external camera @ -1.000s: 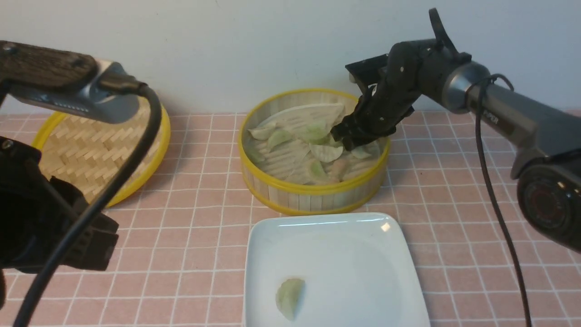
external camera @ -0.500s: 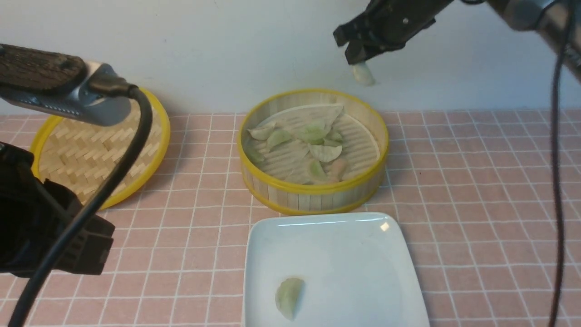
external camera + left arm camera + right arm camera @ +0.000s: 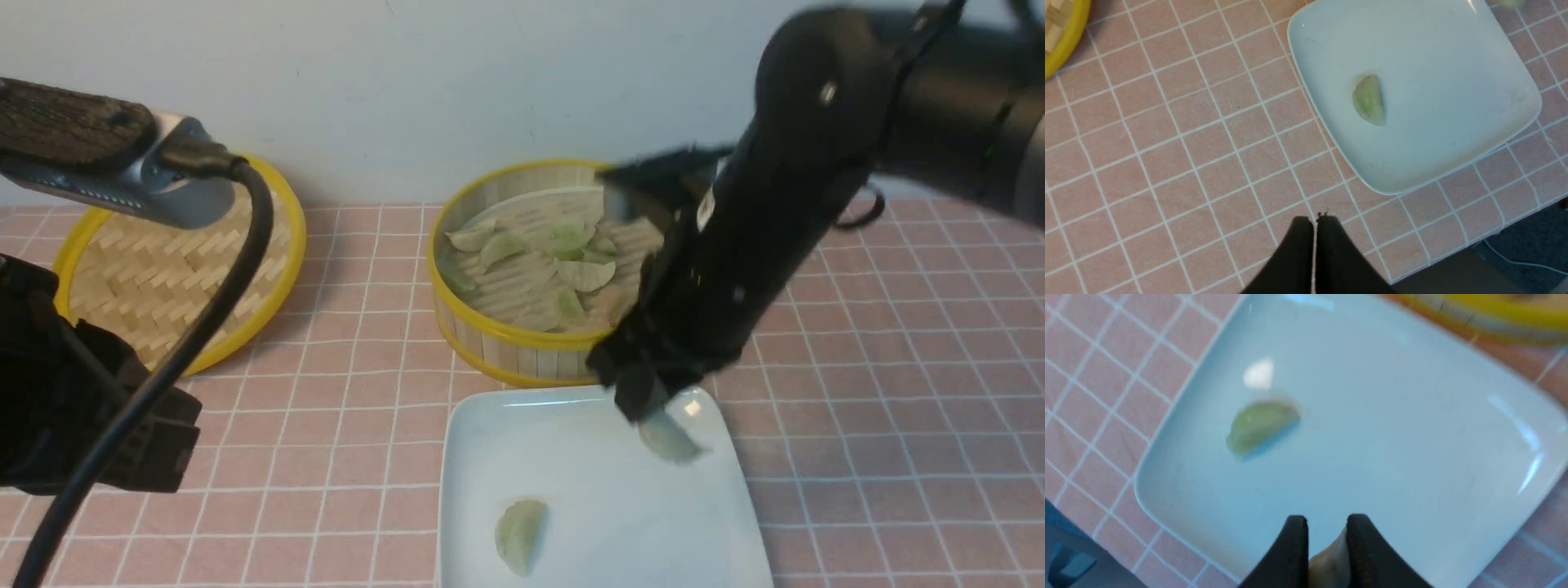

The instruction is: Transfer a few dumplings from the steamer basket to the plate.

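My right gripper (image 3: 649, 406) is still well above the far right part of the white plate (image 3: 588, 457), shut on a pale dumpling (image 3: 671, 441) that sticks out below its tips. In the right wrist view that dumpling (image 3: 1329, 559) sits pinched between the two black fingers (image 3: 1290, 547). One green dumpling (image 3: 521, 535) lies on the plate's near left part. Several more dumplings (image 3: 571, 269) lie in the steamer basket (image 3: 506, 347) behind the plate. My left gripper (image 3: 1314, 220) is shut and empty over the pink tiles, left of the plate (image 3: 1433, 81).
The flat woven yellow-rimmed lid (image 3: 147, 278) lies at the back left. My right arm crosses in front of the basket's right side. The table's front edge shows in the left wrist view, close to the plate's near corner.
My right gripper closed on a dumpling in the basket, lifted it high, then swung forward and down toward the plate's far right part. The left arm has stayed put.
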`<state>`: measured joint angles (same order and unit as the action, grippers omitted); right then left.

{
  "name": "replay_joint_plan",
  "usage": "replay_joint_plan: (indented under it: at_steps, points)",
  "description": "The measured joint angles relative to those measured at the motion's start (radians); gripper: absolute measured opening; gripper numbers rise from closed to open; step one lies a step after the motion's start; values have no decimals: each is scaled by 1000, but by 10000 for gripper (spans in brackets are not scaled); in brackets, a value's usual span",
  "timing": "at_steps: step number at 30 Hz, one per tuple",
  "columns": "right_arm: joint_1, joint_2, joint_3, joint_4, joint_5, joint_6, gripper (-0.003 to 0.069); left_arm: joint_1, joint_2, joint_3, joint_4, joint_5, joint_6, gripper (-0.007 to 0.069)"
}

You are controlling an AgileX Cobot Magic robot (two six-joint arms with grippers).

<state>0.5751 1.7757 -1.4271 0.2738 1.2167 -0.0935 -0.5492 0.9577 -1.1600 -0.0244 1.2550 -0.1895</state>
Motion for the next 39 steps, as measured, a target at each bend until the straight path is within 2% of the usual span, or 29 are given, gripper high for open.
replay_joint_plan:
  at_steps: [4,7,11,15,19,23,31,35,39]
  points:
    - [26,44,100,0,-115,40,102,0,0,0,3,-2,0,-6]
    - [26,81,100,0,-181,49,143,0,0,0,4,-8,0,-6]
    - [26,94,59,0,-200,61,300,0,0,0,5,-15,0,-6]
    - [26,89,-37,-16,-107,94,460,0,0,0,5,-16,5,-6]
    - [26,54,-116,-62,-13,104,498,0,0,0,5,-16,7,-6]
    - [26,-108,-138,-125,12,165,395,0,0,0,5,-28,15,-6]
    - [26,-583,-56,-197,25,218,41,0,1,0,5,-95,26,-6]
    - [26,-813,121,-255,-83,225,-6,0,1,0,5,-152,34,-6]
    - [26,-1150,444,-306,-374,252,-15,0,1,0,5,-223,39,-6]
